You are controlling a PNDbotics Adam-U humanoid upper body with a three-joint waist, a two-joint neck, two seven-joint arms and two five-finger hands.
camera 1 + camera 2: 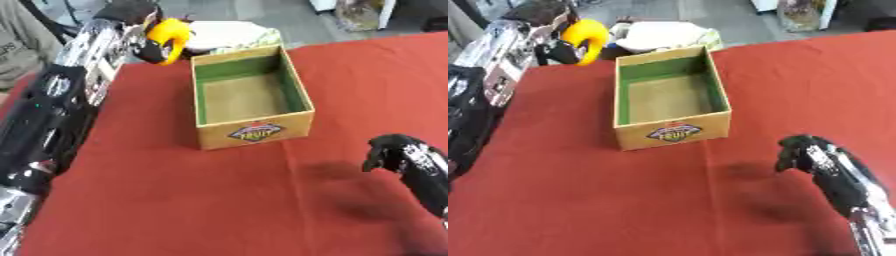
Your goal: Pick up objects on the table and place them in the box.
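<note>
1. Left eye view: your red cloth-covered table (219,200) bears an open cardboard box with green lining (251,100), nothing visible inside.
2. Your left hand (153,42), raised just beyond the box's far-left corner, curls round a yellow curved object (172,34); release early and it lands outside.
3. Your right hand (394,150) hangs curled, holding nothing.
4. The object's far side is hidden.

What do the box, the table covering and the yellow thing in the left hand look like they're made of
Box: probably cardboard, matte tan walls with a printed label on the front and a green lining inside. Table covering: seems to be red cloth, dull and without glare. Yellow thing, held in the left hand: smooth, slightly glossy and curved, maybe plastic or rubber; the look leaves it open.
</note>
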